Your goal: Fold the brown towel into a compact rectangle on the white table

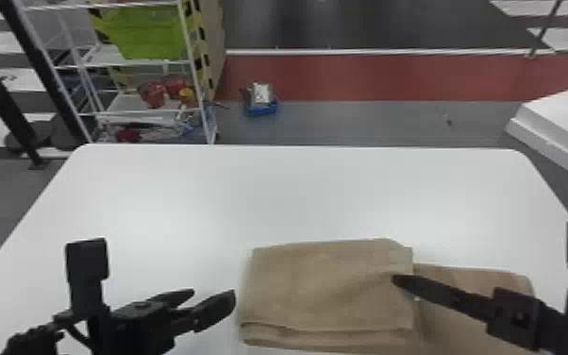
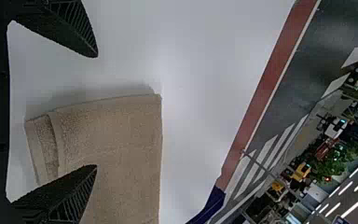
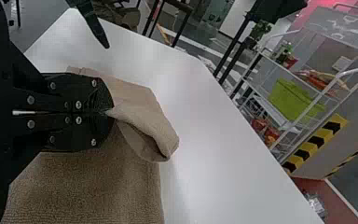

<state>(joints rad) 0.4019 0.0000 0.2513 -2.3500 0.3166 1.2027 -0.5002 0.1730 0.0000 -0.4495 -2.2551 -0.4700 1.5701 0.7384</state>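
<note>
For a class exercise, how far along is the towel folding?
Partway. Done: the brown towel lies in layers toward the left. In hand: the right hand pinches the upper fold near its right edge; the left hand hovers open nearby. Left to do: likely tucking in the flatter part sticking out right.

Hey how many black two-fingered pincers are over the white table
2. The left pincer, open, hangs left of the brown cloth towel; the right pincer is shut on a fold of that towel.
</note>
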